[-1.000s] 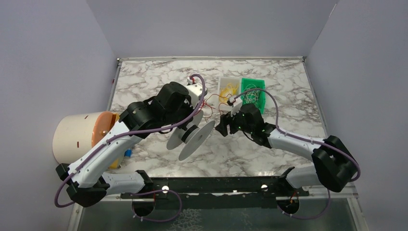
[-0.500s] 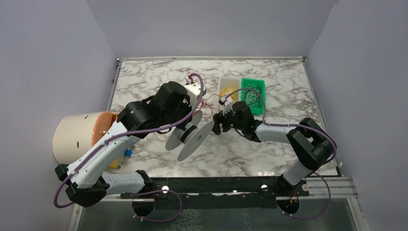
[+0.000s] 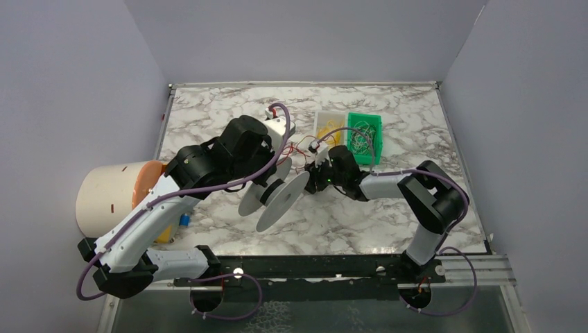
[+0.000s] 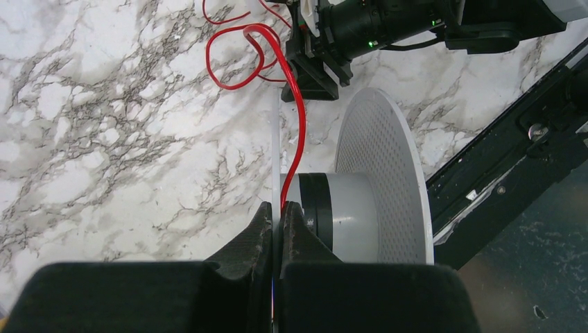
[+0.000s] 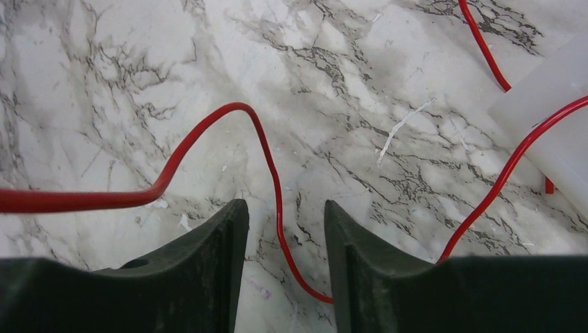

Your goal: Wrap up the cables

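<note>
Nearest the arm bases, at the left edge of the tabletop, stands a beige cylinder with an orange inner face.

Left pincer: closed on the thin rim of the near flange of a white spool, which it holds off the surface with its axis roughly level. The spool's hub shows a dark band beside pale grey; the far flange is perforated.

The red wire runs from the left fingertips up along the held flange, then curls into loose loops on the marble beyond the spool. Whether the wire itself is pinched between the fingers cannot be told.

Right pincer: open, low over the tabletop just beyond the spool's rim. One strand of the wire passes through the gap between its fingers — touching neither, as far as the wrist view shows. Further strands lie to either side.

Farther back, side by side: a clear bin holding yellow wires and a green bin holding pale wires.
</note>
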`<action>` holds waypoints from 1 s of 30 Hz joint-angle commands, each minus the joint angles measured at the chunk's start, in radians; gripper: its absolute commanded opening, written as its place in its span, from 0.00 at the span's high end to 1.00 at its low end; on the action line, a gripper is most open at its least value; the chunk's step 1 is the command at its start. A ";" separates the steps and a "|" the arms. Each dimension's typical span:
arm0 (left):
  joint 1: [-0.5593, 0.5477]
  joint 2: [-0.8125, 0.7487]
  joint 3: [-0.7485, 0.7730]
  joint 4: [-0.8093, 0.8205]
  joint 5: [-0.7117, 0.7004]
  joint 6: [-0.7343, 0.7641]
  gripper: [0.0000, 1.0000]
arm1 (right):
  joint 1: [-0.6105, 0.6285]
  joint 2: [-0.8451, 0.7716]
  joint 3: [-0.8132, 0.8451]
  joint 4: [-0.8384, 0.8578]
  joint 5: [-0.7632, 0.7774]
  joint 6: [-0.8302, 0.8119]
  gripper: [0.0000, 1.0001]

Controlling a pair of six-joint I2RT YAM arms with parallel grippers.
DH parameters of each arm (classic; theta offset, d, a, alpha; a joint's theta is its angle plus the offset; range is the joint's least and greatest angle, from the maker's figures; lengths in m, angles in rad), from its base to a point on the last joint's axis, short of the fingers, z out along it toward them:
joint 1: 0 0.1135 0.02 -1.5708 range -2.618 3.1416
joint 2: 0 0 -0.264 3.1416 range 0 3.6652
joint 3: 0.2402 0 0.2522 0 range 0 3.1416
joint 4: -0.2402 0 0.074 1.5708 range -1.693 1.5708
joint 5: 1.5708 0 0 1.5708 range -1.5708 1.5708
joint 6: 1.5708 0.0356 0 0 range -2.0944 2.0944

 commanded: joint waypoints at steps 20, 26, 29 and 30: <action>-0.005 -0.066 0.056 0.190 -0.141 -0.050 1.00 | 0.058 -0.545 -0.353 -0.108 0.275 0.151 0.99; -0.005 -0.114 0.050 0.322 -0.144 -0.104 1.00 | 0.088 -0.727 -0.418 -0.201 0.309 0.195 0.99; -0.005 -0.134 0.042 0.374 -0.128 -0.134 1.00 | 0.098 -0.759 -0.440 -0.231 0.320 0.213 0.99; -0.006 -0.139 0.040 0.389 -0.124 -0.143 1.00 | 0.099 -0.765 -0.447 -0.238 0.319 0.220 0.99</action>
